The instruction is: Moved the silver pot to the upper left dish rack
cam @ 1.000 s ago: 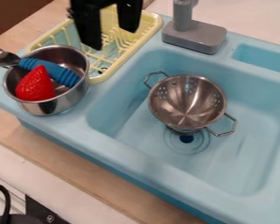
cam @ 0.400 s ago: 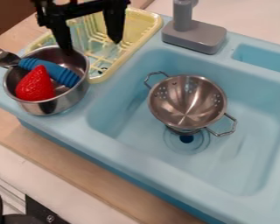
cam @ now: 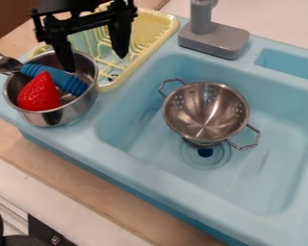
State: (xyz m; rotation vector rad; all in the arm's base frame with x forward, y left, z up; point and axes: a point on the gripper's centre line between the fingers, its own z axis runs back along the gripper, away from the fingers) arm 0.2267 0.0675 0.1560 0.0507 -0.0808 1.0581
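Silver pot [cam: 73,111], upright on the left ledge of the light-blue toy sink [cam: 160,178], just beside the yellow dish rack [cam: 142,57] and outside it. The pot holds a red strawberry [cam: 39,94] and a fork with a ribbed blue handle [cam: 66,82], its tines projecting beyond the rim. The black claw [cam: 94,61] hangs above, released, its fingers spread: one over the pot's interior, the other over the rack. A metal colander [cam: 207,113] occupies the basin, above the drain.

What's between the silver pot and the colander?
In the camera view, the blue sink's rim and inner wall lie between the silver pot and the colander; no loose item sits there.
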